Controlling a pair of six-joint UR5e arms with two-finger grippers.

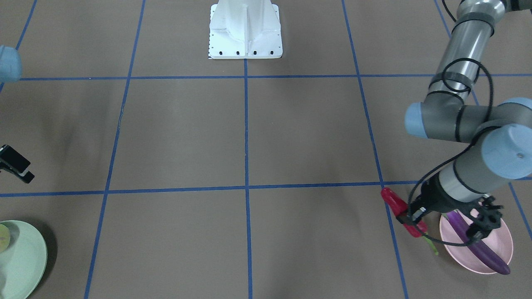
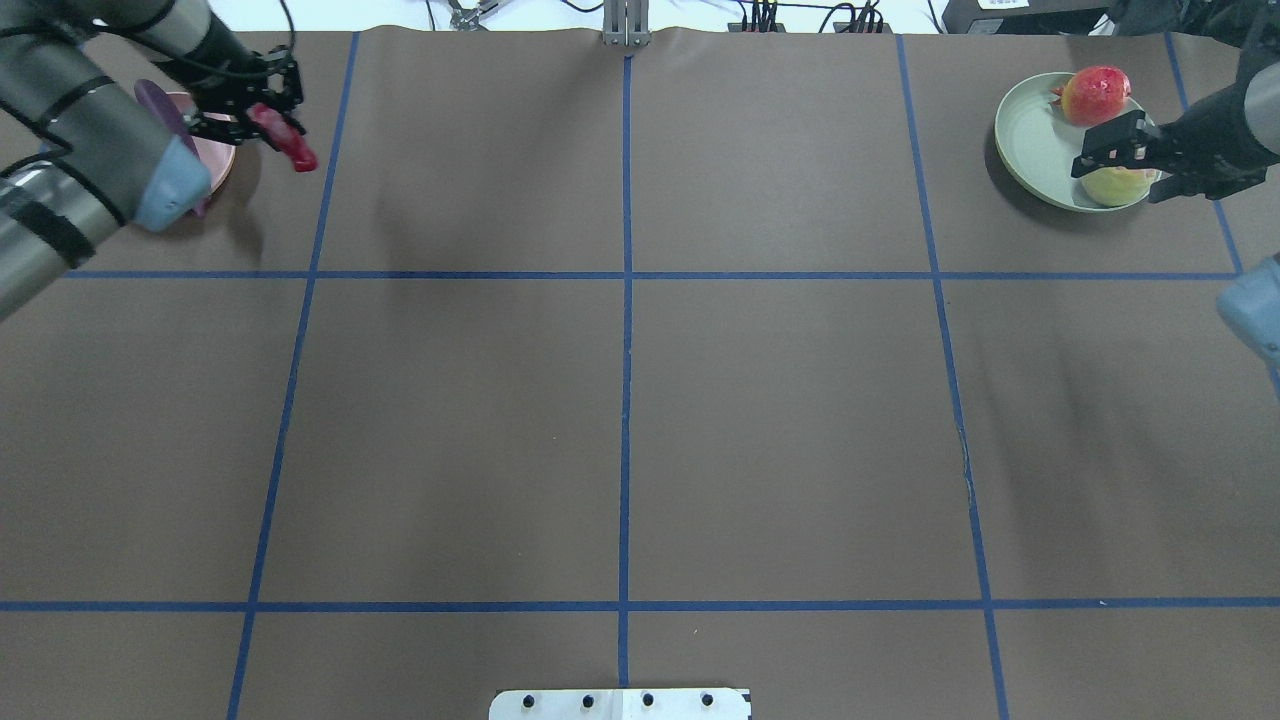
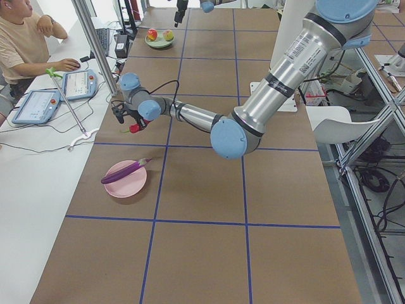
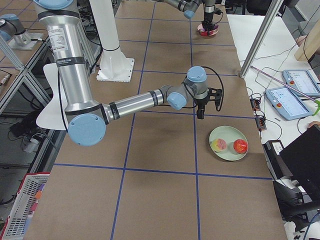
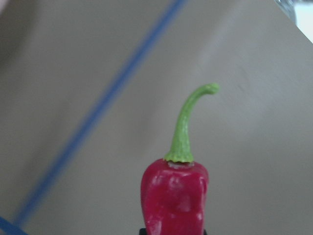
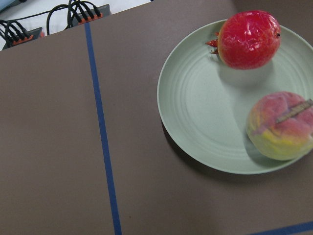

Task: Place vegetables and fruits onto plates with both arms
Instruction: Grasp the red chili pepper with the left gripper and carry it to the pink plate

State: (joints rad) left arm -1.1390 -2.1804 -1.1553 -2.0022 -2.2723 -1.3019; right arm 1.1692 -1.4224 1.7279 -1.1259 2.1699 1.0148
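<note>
My left gripper (image 2: 262, 118) is shut on the red chili (image 2: 288, 140) and holds it in the air just beside the pink plate (image 2: 218, 152). The left wrist view shows the chili (image 5: 175, 196) with its green stem pointing away. The purple eggplant (image 1: 484, 246) lies across the pink plate (image 1: 505, 241). The peach (image 6: 281, 125) and the pomegranate (image 6: 247, 39) sit on the mint green plate (image 6: 195, 122). My right gripper (image 2: 1108, 150) is open and empty, raised over the near edge of the green plate (image 2: 1025, 140), next to the peach (image 2: 1115, 187).
The white robot base (image 1: 245, 33) stands at the middle of the robot's side. Blue tape lines cross the brown table. An operator (image 3: 25, 38) sits at a side desk with tablets (image 3: 79, 82), behind a metal post (image 3: 95, 44).
</note>
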